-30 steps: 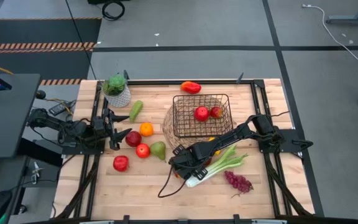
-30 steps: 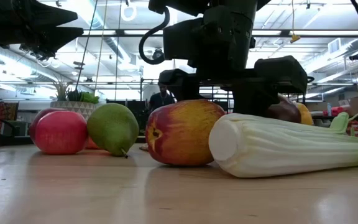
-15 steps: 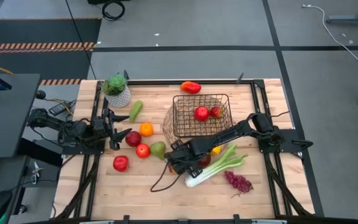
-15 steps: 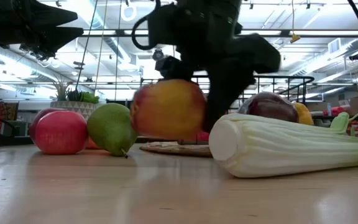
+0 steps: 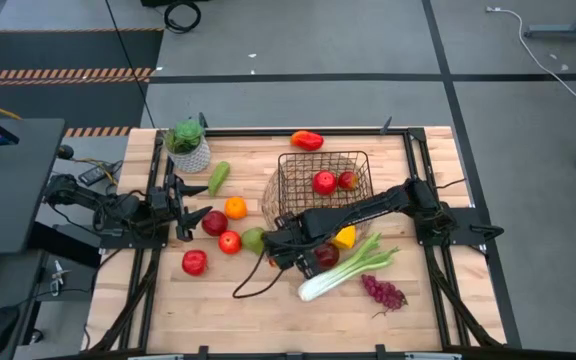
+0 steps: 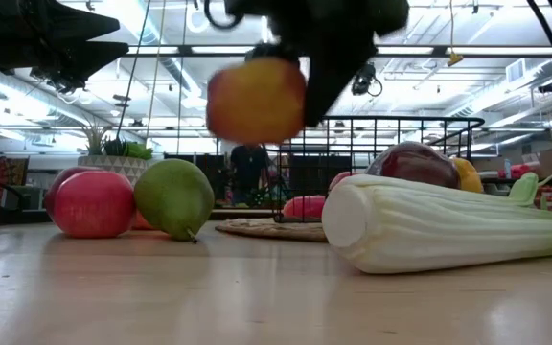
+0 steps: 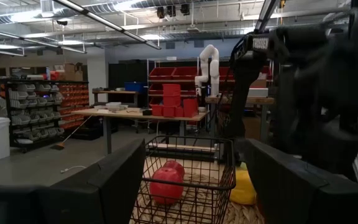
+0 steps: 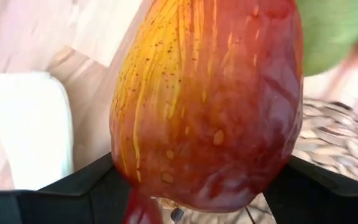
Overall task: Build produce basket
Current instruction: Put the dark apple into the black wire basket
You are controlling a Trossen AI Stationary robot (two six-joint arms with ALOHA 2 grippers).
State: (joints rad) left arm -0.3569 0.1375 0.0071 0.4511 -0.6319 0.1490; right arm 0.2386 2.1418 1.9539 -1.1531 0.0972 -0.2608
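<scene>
**Right tool carrying a red-and-yellow apple above the bench**

The right tool (image 5: pixel 276 250) is closed on a red-and-yellow apple (image 8: pixel 210 99). In the low view this apple (image 6: pixel 255 99) hangs clear of the bench (image 5: pixel 228 315), with open air beneath it. In the right wrist view the fruit sits between the two dark fingers (image 8: pixel 73 186), one on each side of its lower half. From above, the right arm reaches across the middle of the bench, and its tool is near the front left corner of the basket (image 5: pixel 324 185), over the edge of the round woven mat (image 5: pixel 268 205).

The basket stands on the mat toward the back of the bench. Two red apples (image 5: pixel 324 182) lie inside it, side by side.

Produce on the bench:
- Celery (image 5: pixel 343 268): lying flat, in front of the basket, its white cut end pointing toward the front.
- Dark red apple (image 5: pixel 326 255): just beside the celery, near the right tool.
- Yellow pepper (image 5: pixel 345 237): between the basket and the celery.
- Purple grapes (image 5: pixel 383 292): near the front right.
- Green pear (image 5: pixel 253 240): just left of the right tool.
- Orange (image 5: pixel 235 208), dark red apple (image 5: pixel 214 223) and two red apples (image 5: pixel 230 242): grouped on the left half.
- Red pepper (image 5: pixel 307 140): at the back edge, behind the basket.
- Cucumber (image 5: pixel 218 177): beside the potted plant (image 5: pixel 188 145).

The left tool (image 5: pixel 190 200) waits at the left side of the bench, near the orange. Its fingers (image 7: pixel 104 186) stand apart and hold nothing.
</scene>
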